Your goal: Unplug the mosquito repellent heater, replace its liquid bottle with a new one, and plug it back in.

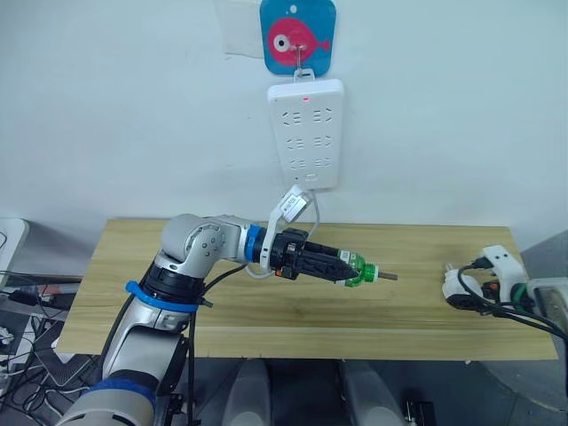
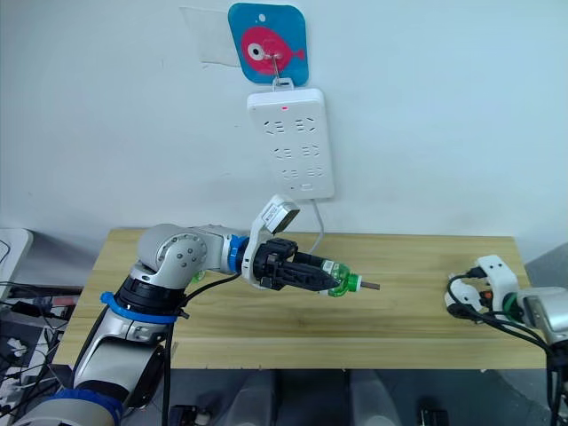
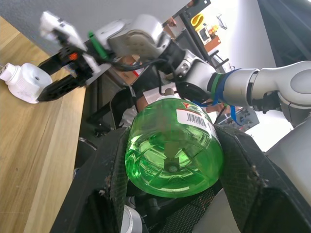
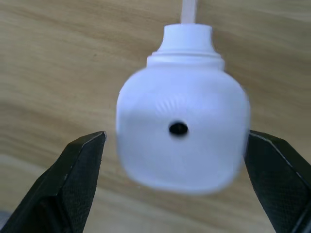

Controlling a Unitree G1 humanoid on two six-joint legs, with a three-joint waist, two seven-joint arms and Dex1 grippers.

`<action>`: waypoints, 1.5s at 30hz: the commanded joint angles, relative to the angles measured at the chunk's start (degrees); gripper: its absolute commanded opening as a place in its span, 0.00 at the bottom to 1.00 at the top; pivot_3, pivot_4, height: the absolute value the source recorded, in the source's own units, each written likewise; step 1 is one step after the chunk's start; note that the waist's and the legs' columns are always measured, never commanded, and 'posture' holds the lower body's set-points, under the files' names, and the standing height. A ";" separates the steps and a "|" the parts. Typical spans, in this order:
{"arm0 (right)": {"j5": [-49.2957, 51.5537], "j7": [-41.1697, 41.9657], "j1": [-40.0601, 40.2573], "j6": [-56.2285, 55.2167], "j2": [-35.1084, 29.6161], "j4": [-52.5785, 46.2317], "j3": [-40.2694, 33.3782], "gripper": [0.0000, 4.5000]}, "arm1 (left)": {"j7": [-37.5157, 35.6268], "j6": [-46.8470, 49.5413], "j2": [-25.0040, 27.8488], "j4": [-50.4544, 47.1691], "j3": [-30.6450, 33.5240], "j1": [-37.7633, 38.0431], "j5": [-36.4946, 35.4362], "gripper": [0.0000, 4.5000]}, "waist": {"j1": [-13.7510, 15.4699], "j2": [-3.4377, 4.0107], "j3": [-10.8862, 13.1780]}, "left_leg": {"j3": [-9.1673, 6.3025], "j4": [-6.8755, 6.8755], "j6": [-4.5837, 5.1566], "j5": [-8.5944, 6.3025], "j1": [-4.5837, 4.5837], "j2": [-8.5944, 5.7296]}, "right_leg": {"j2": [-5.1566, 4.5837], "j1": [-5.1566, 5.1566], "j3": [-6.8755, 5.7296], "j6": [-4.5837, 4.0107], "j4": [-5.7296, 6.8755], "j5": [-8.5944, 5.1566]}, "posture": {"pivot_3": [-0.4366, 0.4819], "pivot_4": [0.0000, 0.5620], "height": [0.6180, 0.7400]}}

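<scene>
**Left gripper holds the green bottle over the table; heater sits between the right gripper's fingers at the far right edge**

From the head camera I see my left gripper (image 1: 348, 267) stretched out over the middle of the wooden table (image 1: 266, 315), its black fingers clamped around a small green liquid bottle (image 1: 355, 269). The bottle lies sideways in the grasp, its thin wick stem pointing toward my right, and it hangs above the tabletop rather than resting on it. In the left wrist view the green bottle (image 3: 172, 151) sits snug between the two finger pads, its barcode label facing up.

The mosquito repellent heater (image 1: 499, 266) is at the table's right edge — white, rounded, well apart from the bottle. My right gripper (image 4: 177, 182) is around it: in the right wrist view the heater (image 4: 182, 133) stands between the two black fingers, which are spread wide with a gap showing on each side, so the grasp is open and not pressing on the body. A small dark hole marks the heater's near face, and its neck points away from the wrist, over the wood.

On the wall above the table hangs the long white power strip (image 1: 307, 133), suspended from a blue hook plate with a pink fish (image 1: 298, 35). Black cables (image 1: 479, 297) trail beside the heater.
</scene>
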 commanded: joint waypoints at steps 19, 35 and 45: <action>29.98 -22.81 2.78 30.11 45.10 -64.83 -50.54 0.99 | 6.69 -24.13 -8.92 -2.63 3.08 2.96 7.07 0.50 | -0.46 0.04 -0.02 | -0.02 -0.08 -0.15 0.07 0.00 0.05 | 0.01 -0.02 -0.03 0.00 -0.03 0.00 | 0.40 0.50 1.00; 70.68 -83.83 9.55 -21.08 46.90 -66.56 -14.21 0.99 | 6.65 -51.76 -17.33 1.82 -2.21 6.97 20.61 0.50 | -2.14 0.05 -0.02 | 0.13 -0.12 -0.02 -0.01 -0.01 -0.02 | -0.05 -0.08 0.14 0.07 -0.07 0.01 | 0.40 0.53 1.00; 66.48 -88.93 10.57 -34.06 42.74 -66.56 -0.51 0.99 | 8.70 -55.16 -19.45 3.07 -1.42 5.03 21.48 0.50 | -2.16 0.05 -0.02 | 0.04 -0.15 -0.03 0.00 -0.05 -0.02 | -0.03 -0.09 0.07 0.08 -0.11 -0.01 | 0.41 0.52 1.00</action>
